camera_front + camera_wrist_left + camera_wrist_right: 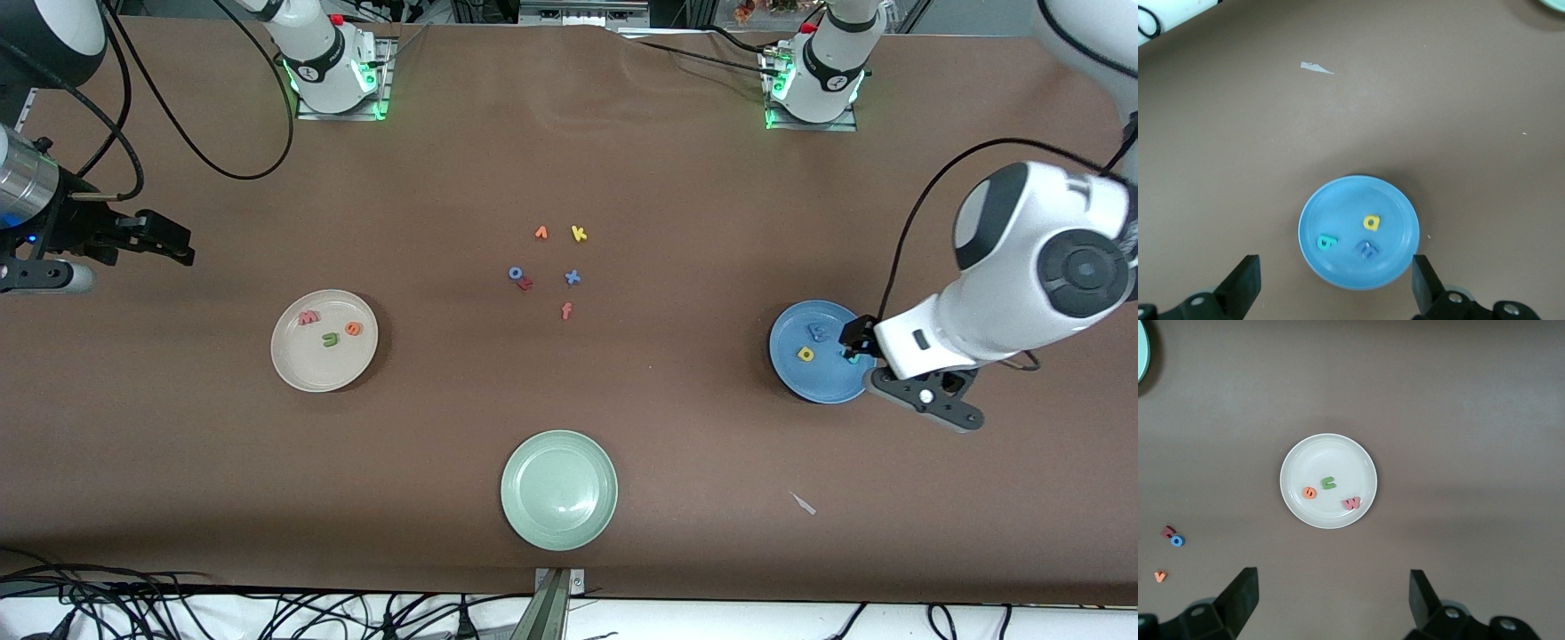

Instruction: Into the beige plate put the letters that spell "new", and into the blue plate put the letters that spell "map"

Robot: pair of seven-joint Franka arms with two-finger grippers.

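Front view, left hand (855, 348) wide open, empty, over blue plate (800, 378) holding m, a, p, right hand (182, 249) open, empty

The beige plate (1328, 453) holds the green n (1329, 483), orange e (1310, 493) and pinkish-red w (1352, 503), right gripper's fingers (1241, 597) spread wide.

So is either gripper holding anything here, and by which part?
Nothing is held. The left gripper is open over the round blue plate; the right gripper, also open, waits at the right arm's end of the table.
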